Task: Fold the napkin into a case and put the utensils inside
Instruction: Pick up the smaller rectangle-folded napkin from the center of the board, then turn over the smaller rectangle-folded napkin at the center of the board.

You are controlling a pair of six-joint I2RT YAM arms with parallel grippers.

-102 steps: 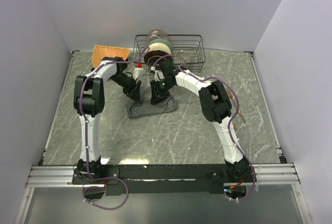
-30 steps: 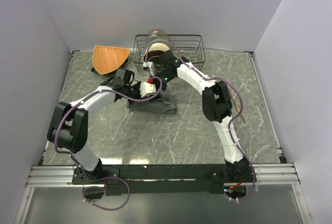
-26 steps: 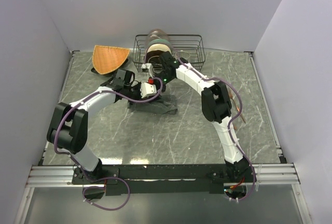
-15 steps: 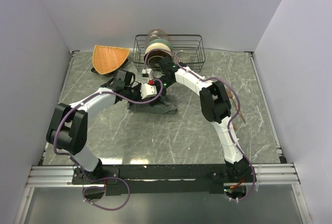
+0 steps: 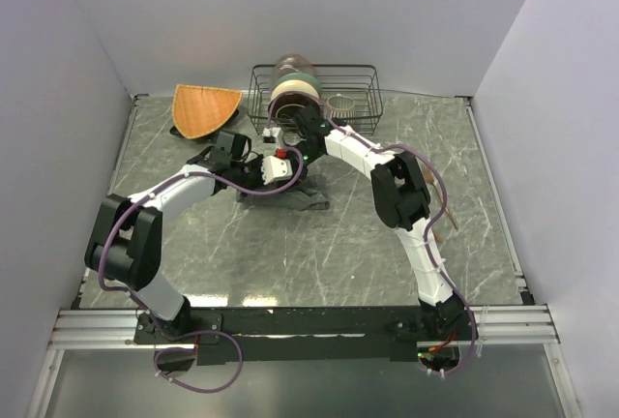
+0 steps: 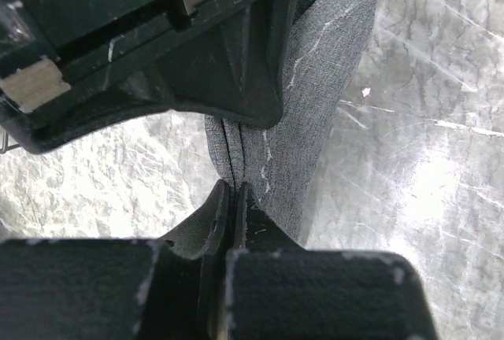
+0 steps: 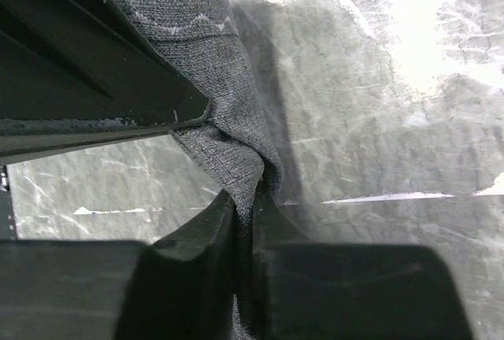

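Observation:
The dark grey napkin [image 5: 290, 195] lies bunched on the marble table in front of the wire rack. In the left wrist view my left gripper [image 6: 233, 190] is shut on a doubled edge of the napkin [image 6: 323, 80]. Coming from the rack side, my right gripper [image 7: 250, 198] is shut on a pinched fold of the napkin [image 7: 213, 120]. In the top view the left gripper [image 5: 288, 178] and right gripper [image 5: 302, 172] meet over the cloth. The utensils are almost hidden behind the right arm; only a thin copper sliver [image 5: 438, 232] shows. No case shape is visible.
A black wire rack [image 5: 363, 99] with a stack of bowls [image 5: 293, 84] stands at the back, close behind the right wrist. An orange fan-shaped mat [image 5: 203, 108] lies at the back left. Grey walls enclose the table on three sides.
The right gripper has shut on a fold of the napkin. The left gripper has shut on its edge and has turned.

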